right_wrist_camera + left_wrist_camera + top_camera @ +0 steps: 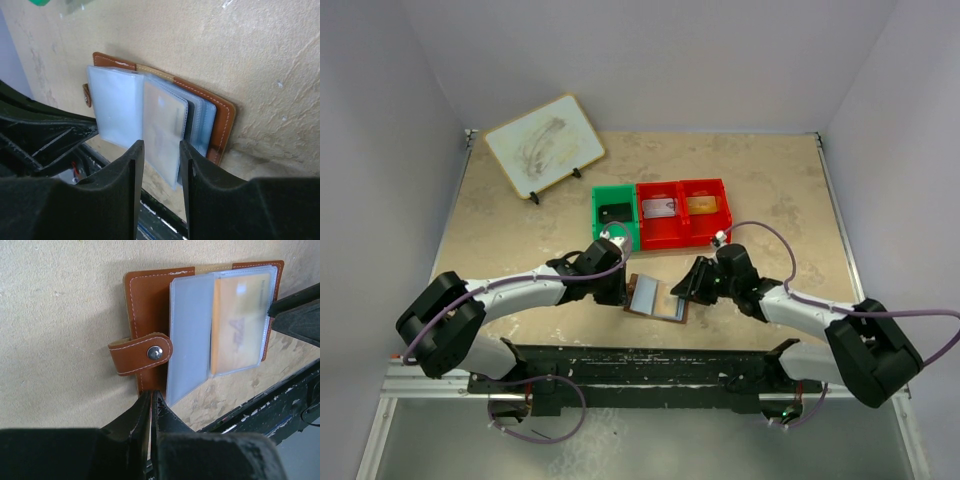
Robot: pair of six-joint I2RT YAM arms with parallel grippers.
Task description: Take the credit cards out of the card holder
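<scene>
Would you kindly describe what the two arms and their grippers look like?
Both arms have white tubular links between bulky black joints: the left arm and right arm. A purple cable loops along each. The left gripper and right gripper have black, tapering fingers.

Soft, even light from above, bright throughout; faint shadows lie beside the card holder (655,298). Close up, the right gripper (160,146) blurs, and the holder's plastic sleeves (190,335) carry mild glare.
</scene>
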